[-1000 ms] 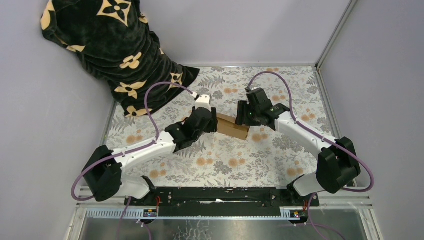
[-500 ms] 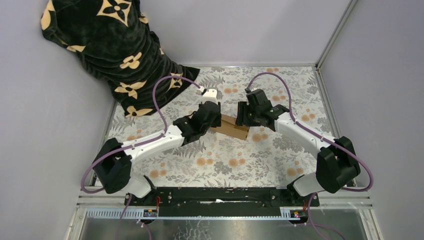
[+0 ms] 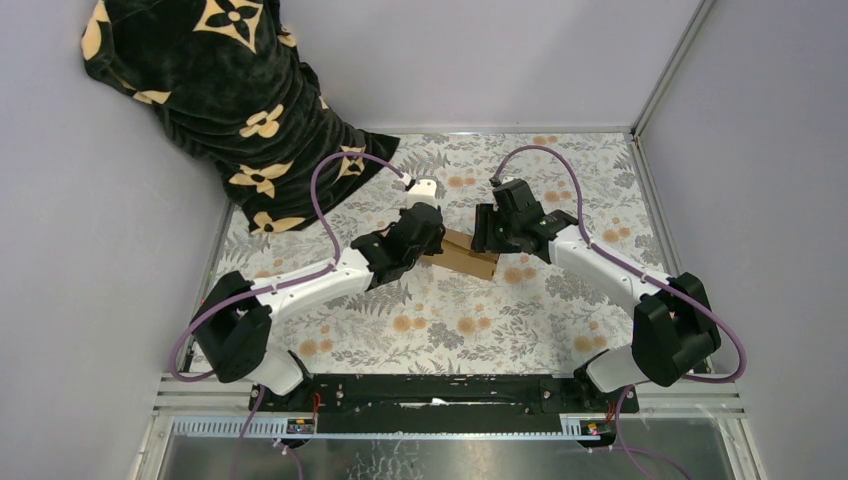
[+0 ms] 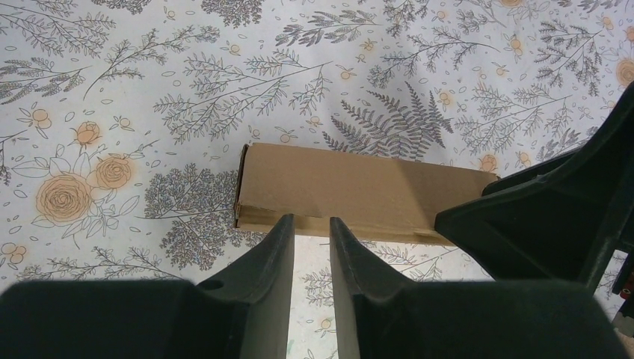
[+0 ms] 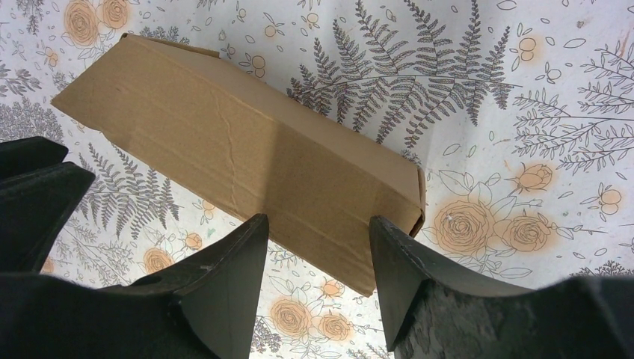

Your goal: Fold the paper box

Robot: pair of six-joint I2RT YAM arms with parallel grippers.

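The paper box (image 3: 470, 258) is a small closed brown cardboard box lying on its side on the floral cloth, between the two grippers. My left gripper (image 3: 433, 243) is at the box's left end; in the left wrist view its tips (image 4: 310, 221) reach the box's (image 4: 359, 193) near edge, with a narrow gap and nothing between them. My right gripper (image 3: 488, 237) hovers over the box's right part. In the right wrist view it (image 5: 317, 221) is open, fingers spread above the box (image 5: 239, 149), not touching it.
A black cloth with beige flowers (image 3: 230, 100) hangs over the back left corner. The floral tablecloth (image 3: 450, 325) covers the table. Grey walls stand on the left, back and right. The arm bases sit on a black rail (image 3: 440, 392) at the near edge.
My left arm has moved slightly right, its gripper partly closing at the box's left end. The right gripper and the box have barely moved.
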